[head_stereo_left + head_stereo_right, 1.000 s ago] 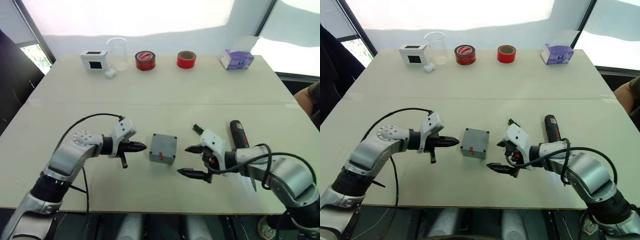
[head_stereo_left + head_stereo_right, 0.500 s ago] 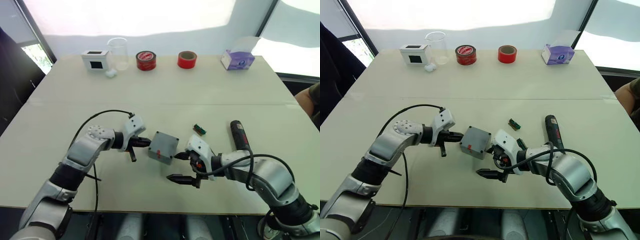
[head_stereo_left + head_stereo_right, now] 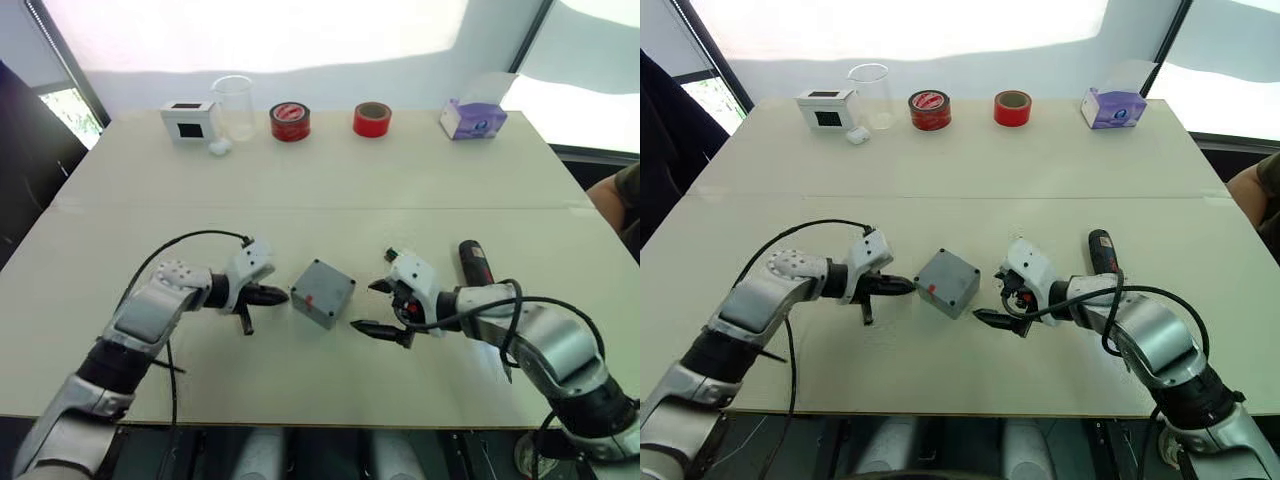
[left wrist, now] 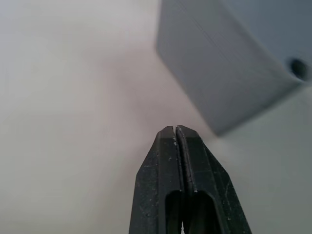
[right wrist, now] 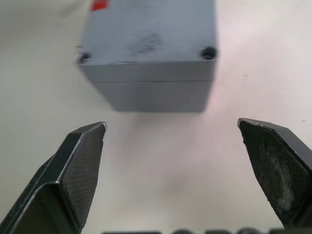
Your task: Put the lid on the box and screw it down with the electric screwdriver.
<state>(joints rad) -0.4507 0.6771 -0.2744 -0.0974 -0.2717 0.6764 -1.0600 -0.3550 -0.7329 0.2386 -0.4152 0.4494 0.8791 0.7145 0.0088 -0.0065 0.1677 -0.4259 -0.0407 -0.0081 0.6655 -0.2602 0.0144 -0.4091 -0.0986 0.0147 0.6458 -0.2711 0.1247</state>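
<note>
right wrist: lid [image 5: 151,29] seated on box [image 5: 156,95], corner holes

box [image 3: 323,293], lidded, between both end effectors

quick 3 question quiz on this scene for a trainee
1. True or false: the lid already sits on the box.
2. Which pincer is shut: A left, B right, C both?
3. Fill in: the screwdriver lies on the table by the robot's ____ arm.

Key: 1 true, a seam and corner screw holes show on the box. 2 A, the right is wide open facing the box. 3 right.
</note>
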